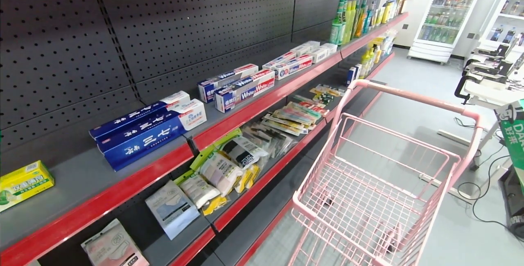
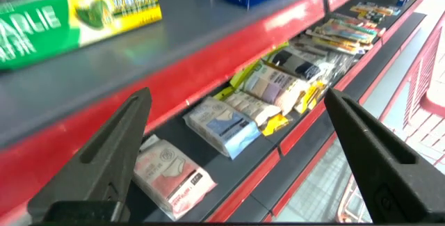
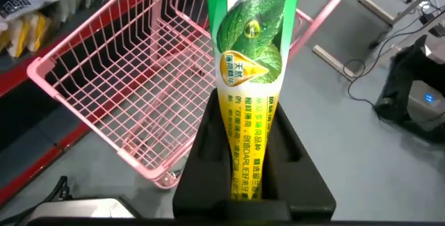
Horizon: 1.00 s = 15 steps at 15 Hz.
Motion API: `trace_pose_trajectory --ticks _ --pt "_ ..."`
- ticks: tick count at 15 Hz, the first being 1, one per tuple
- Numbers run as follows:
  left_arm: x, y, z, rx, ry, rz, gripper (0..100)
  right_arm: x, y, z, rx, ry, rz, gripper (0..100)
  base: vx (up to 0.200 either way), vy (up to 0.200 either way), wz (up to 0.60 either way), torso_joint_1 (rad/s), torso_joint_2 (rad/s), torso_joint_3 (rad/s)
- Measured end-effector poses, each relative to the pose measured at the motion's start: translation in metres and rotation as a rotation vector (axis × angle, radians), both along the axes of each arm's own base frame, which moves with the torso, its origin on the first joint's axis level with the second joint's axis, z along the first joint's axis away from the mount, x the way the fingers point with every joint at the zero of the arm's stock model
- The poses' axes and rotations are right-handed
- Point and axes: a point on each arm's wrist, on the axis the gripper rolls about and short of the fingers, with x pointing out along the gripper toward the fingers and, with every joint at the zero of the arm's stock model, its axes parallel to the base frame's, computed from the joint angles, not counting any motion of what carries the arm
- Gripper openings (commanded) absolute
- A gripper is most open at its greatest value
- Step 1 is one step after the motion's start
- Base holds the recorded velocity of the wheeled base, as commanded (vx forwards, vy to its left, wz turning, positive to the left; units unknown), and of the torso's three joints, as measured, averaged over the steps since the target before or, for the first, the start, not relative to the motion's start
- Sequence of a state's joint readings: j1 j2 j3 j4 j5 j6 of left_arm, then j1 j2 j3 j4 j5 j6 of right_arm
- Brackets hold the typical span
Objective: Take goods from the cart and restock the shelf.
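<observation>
The right end effector (image 3: pixel 250 184) is clamping one end of a green and yellow toothpaste box (image 3: pixel 252 80), keeping it near the pink cart (image 3: pixel 42 66). The left end effector (image 2: pixel 238 95) is hanging with its fingers apart by the shelf (image 1: pixel 135 176). Because the box is long and gripped only at one end, it is likely risking a tilt and a knock against the shelf's red edge.

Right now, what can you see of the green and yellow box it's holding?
The toothpaste box is a long carton of glossy-looking cardboard: green at its free end with a mint-leaf picture and gold badge, yellow with small print at the other. The right gripper is shut on that yellow end, holding it in the air near the pink cart.
</observation>
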<state>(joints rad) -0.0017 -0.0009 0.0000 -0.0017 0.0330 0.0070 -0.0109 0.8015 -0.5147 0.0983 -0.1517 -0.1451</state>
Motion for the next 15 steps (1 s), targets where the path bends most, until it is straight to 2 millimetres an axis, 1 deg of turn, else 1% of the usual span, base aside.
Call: trace_pose_trajectory --ticks 4,15 --pt "0.0000 0.0000 0.0000 0.000 0.000 0.000 100 -0.0010 0.0002 0.0002 -0.008 -0.003 0.006 0 0.000 0.000 0.00 0.220 -0.46 -0.256" --pt "0.0000 0.0000 0.0001 0.000 0.000 0.000 100 0.0031 0.0003 -0.0016 -0.011 0.019 0.013 0 0.000 0.000 0.00 0.173 -0.36 -0.193"
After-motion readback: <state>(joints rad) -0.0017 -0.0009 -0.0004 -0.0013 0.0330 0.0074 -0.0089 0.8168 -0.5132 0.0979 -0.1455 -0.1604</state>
